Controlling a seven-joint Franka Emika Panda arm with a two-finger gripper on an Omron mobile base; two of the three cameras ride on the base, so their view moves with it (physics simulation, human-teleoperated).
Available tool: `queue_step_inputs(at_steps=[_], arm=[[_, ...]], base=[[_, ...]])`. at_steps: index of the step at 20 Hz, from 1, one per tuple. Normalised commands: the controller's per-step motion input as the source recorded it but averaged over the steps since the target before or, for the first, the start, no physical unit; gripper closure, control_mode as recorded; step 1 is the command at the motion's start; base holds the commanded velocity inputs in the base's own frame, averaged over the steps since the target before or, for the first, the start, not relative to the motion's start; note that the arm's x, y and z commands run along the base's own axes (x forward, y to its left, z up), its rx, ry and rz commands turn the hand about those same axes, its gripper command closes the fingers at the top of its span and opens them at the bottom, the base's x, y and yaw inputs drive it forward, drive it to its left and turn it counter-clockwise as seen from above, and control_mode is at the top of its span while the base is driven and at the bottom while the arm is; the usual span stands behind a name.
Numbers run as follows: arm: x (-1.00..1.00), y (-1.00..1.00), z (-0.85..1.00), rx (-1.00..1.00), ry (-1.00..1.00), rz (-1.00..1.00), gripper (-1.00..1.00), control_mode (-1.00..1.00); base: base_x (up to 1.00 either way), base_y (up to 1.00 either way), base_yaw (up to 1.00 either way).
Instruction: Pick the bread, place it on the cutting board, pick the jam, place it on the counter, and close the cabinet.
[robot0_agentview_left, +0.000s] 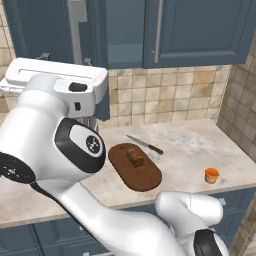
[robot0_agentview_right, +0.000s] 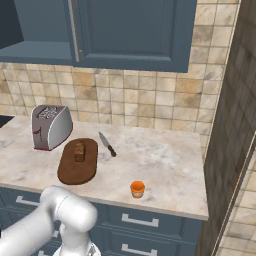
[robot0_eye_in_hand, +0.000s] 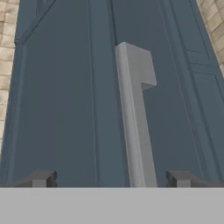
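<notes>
The bread (robot0_agentview_left: 135, 157) (robot0_agentview_right: 79, 151) lies on the oval cutting board (robot0_agentview_left: 136, 167) (robot0_agentview_right: 76, 165). On the counter (robot0_agentview_left: 190, 145) (robot0_agentview_right: 160, 160), close to its front edge, stands the orange jam (robot0_agentview_left: 212, 175) (robot0_agentview_right: 137, 189). My gripper (robot0_eye_in_hand: 111, 179) (robot0_agentview_left: 66, 59) is up at the cabinet (robot0_agentview_left: 200, 30) (robot0_agentview_right: 135, 35), open. Its fingertips (robot0_eye_in_hand: 41, 178) stand on either side of a door's silver handle (robot0_eye_in_hand: 133, 113) (robot0_agentview_left: 75, 30) without touching it. In the right base view the cabinet's left part shows an open inside with a shelf (robot0_agentview_right: 35, 50).
A knife (robot0_agentview_left: 145, 145) (robot0_agentview_right: 107, 145) lies just behind the board. A grey toaster (robot0_agentview_right: 50, 127) stands left of the board. A tiled wall closes off the counter's right end (robot0_agentview_right: 225, 125). Drawers with horizontal handles (robot0_agentview_right: 135, 220) run below.
</notes>
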Motion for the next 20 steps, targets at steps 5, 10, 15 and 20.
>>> queue_step_inputs(at_steps=[5,10,15,20], arm=[[0.31,-0.39,0.0,0.04,0.01,0.0,-1.0,-1.0],[0.26,-0.35,0.0,0.03,0.01,0.0,-1.0,-1.0],[0.28,-0.33,0.0,0.01,0.0,0.0,-1.0,-1.0],[0.29,-0.3,0.0,0.0,0.0,0.0,-1.0,-1.0]], base=[[0.0,0.0,0.0],[0.0,0.0,0.0],[0.0,0.0,0.0],[0.0,0.0,0.0]])
